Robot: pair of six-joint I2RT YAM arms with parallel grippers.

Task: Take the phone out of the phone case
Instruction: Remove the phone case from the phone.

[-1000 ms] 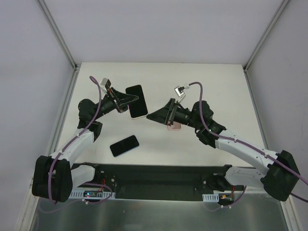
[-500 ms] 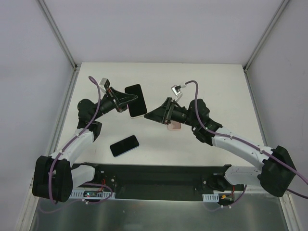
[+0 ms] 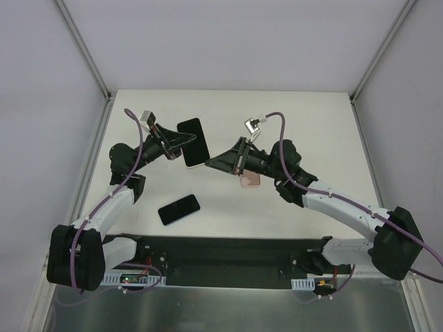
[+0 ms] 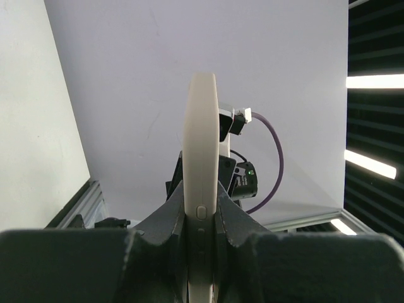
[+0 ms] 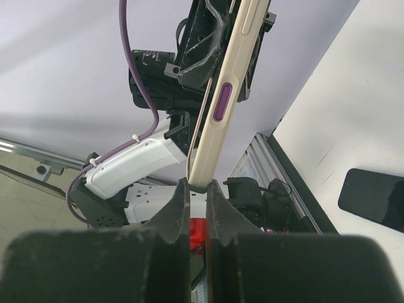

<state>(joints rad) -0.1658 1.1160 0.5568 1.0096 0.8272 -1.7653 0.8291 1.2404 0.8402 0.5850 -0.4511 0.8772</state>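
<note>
- Up at ten o'clock from the middle of the table [image 3: 311, 124], we see the phone [image 3: 193, 138], screen dark, sitting in its cream phone case [image 3: 196, 162]. It is lifted off the surface between the two arms.
- The left gripper [image 3: 183, 140] is clamped across the phone case from the nine o'clock side. In the left wrist view the case stands edge-on, squeezed between both fingers.
- The right gripper [image 3: 210, 164] comes in from four o'clock. Its wrist view shows the jaws pinched on the case's lower end, near a corner.
- A second black phone [image 3: 179, 209] lies flat at seven o'clock, and a pink object [image 3: 250, 181] lies under the right arm. Neither is touched.
- We judge the step to be peeling the case rim off one corner.
- To do it well, we would have the right fingers grip only the soft lip, not the phone's body.
- The left should hold firm while the right pulls the lip away from the screen.
- We would work one corner at a time, or the phone may spring out and drop.
</note>
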